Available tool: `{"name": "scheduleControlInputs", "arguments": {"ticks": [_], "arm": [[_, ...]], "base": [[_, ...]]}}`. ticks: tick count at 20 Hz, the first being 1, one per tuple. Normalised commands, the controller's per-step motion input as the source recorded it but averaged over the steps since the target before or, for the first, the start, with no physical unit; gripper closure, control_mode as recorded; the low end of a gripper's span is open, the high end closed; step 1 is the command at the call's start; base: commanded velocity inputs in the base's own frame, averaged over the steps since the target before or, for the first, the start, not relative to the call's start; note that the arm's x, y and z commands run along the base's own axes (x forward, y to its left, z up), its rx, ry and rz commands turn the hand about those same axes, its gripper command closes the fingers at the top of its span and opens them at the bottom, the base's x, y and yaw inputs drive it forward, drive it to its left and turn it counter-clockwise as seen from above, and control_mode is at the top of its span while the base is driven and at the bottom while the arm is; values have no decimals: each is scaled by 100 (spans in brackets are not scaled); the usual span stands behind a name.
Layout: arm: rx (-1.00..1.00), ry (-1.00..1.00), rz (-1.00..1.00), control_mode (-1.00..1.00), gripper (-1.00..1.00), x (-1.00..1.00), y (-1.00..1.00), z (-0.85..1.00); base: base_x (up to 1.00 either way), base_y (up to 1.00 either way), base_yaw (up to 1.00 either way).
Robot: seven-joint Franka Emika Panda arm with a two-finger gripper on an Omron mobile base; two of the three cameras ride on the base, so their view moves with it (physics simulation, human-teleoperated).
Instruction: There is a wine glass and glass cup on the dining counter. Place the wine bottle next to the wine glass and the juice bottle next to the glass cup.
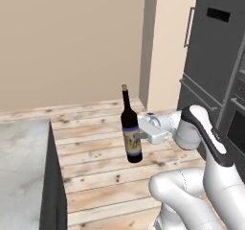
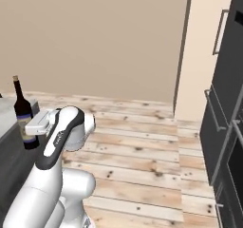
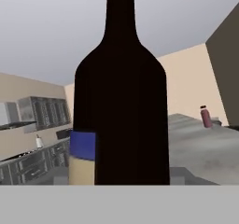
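My gripper (image 1: 139,136) is shut on the wine bottle (image 1: 130,128), a tall dark bottle with a tan top and a beige and blue label. It holds the bottle upright in the air over the wooden floor, just right of the corner of the dining counter (image 1: 21,166). From the other side the wine bottle (image 2: 23,115) stands before the hand (image 2: 37,126), close to the counter's dark side (image 2: 12,163). Up close the fingers show low on both sides of the wine bottle (image 3: 121,101). The pinkish-red juice bottle (image 3: 206,117) stands far off on the grey stone top (image 3: 205,148). The wine glass and glass cup are out of view.
Dark tall appliances with handles (image 1: 215,66) stand close on the right of the arm, also seen as dark oven fronts (image 2: 225,127). A beige wall (image 1: 72,42) closes the back. A wall counter with cabinets (image 3: 37,139) lies far left in the hand view.
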Motion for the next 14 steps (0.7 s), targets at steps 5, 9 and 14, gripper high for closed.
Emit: {"name": "scheduleControlInputs", "arguments": {"ticks": [5, 9, 14], "arm": [[0, 0, 0, 100, 100, 0, 0, 0], [0, 0, 0, 100, 100, 0, 0, 0], [0, 0, 0, 100, 100, 0, 0, 0]], "base": [[84, -23, 20], [83, -23, 21], [82, -23, 22]]}}
